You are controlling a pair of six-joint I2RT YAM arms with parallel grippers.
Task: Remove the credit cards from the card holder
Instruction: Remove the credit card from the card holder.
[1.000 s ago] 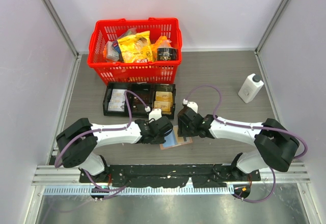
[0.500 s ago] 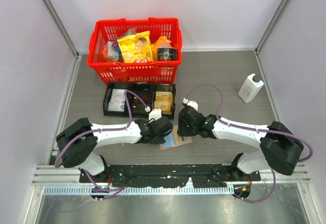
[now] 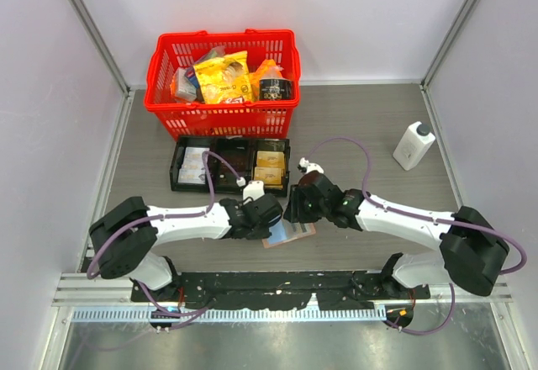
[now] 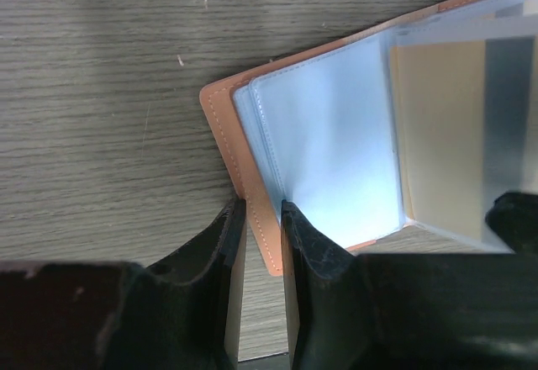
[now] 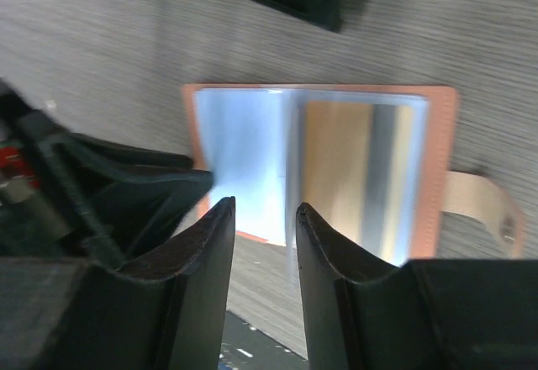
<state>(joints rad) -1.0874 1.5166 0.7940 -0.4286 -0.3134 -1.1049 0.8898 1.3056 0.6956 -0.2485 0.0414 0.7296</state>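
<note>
While my left gripper point(image 4: 261, 219) pinches the card holder point(image 4: 220, 134) by its tan edge, wallet lying open, my right gripper point(image 5: 262, 214) hovers above its clear sleeves, jaws partly apart, gold card point(image 5: 336, 164) inside.

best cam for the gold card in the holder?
Right wrist: gold card sits mid-frame inside the open card holder. Left wrist crops it at the frame edge; in top external it is too small to make out.
</note>
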